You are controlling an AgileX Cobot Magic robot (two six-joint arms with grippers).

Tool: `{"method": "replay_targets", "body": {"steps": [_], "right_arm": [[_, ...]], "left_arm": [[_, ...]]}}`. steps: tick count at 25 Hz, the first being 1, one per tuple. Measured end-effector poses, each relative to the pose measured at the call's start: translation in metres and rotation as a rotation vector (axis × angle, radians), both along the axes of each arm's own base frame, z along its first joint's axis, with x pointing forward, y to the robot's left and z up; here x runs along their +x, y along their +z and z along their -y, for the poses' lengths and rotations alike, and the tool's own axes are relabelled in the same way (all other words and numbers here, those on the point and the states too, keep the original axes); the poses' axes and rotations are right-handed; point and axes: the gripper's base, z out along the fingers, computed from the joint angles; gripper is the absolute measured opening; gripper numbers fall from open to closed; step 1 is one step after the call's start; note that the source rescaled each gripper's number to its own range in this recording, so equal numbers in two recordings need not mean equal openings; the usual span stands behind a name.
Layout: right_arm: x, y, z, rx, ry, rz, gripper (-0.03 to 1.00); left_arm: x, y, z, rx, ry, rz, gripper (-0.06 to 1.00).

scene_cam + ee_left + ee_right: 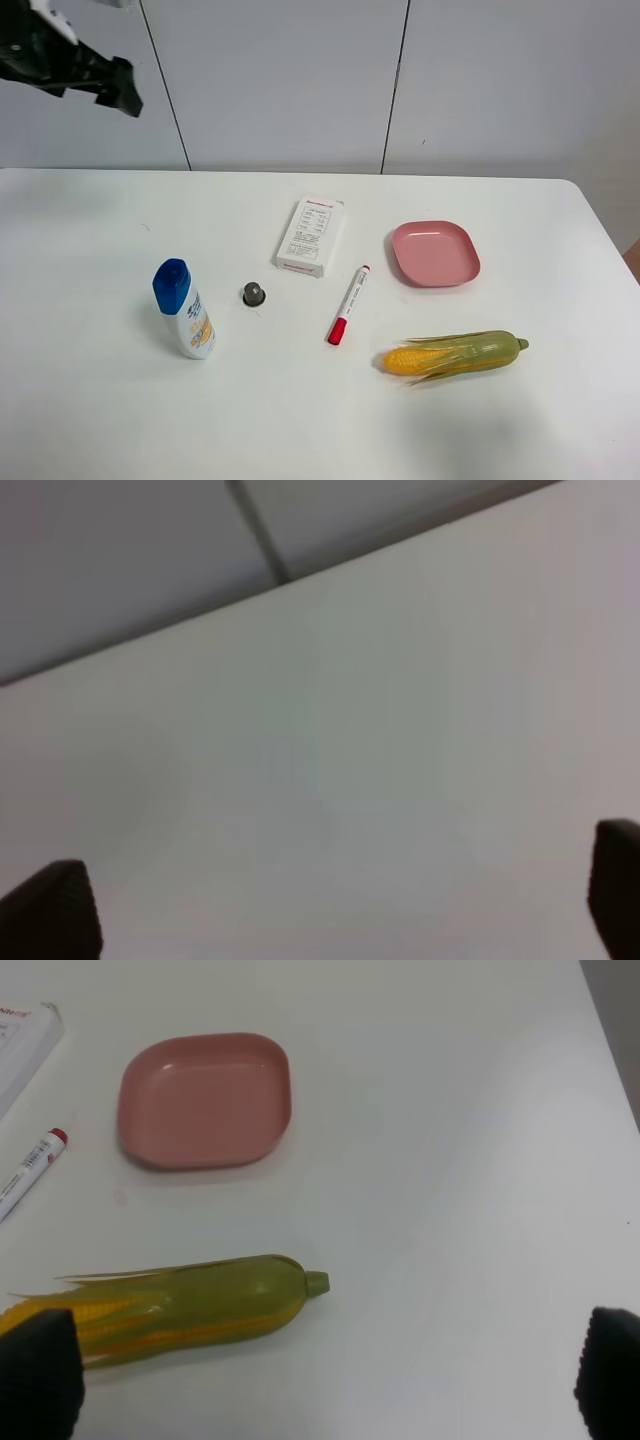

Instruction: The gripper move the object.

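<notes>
The object, a slim white marker pen (348, 304) with a red cap, lies on the white table between the white box and the corn, red cap toward the front. Its small red end shows in the right wrist view (32, 1167). My left gripper (118, 88) is raised at the far left back, well away from the pen. In the left wrist view the left gripper (330, 910) has its fingertips (50, 915) wide apart over bare table. My right gripper (322, 1375) is open and empty raised in front of and to the right of the corn; it is out of the exterior view.
A white printed box (310, 236) lies behind the pen, with a pink plate (434, 253) to its right. A corn cob (455, 355) lies front right. A blue-capped bottle (184, 309) and a small dark round cap (254, 293) are at the left.
</notes>
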Motion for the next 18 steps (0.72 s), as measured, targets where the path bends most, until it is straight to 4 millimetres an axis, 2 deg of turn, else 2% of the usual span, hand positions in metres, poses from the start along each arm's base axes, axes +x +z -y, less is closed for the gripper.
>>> {"method": "replay_targets", "body": {"steps": [4,7,12,18], "right_arm": [[0.000,0.000,0.000,0.000,0.000,0.000,1.00],[0.000,0.000,0.000,0.000,0.000,0.000,1.00],[0.000,0.000,0.000,0.000,0.000,0.000,1.00],[0.000,0.000,0.000,0.000,0.000,0.000,1.00]], "left_arm": [[-0.044,0.010,-0.037,0.011,0.097,0.041,1.00],[-0.084,0.023,-0.049,0.014,0.146,0.093,1.00],[-0.155,0.045,-0.052,0.024,0.193,0.219,1.00],[-0.233,0.053,-0.041,-0.002,0.217,0.356,1.00]]}}
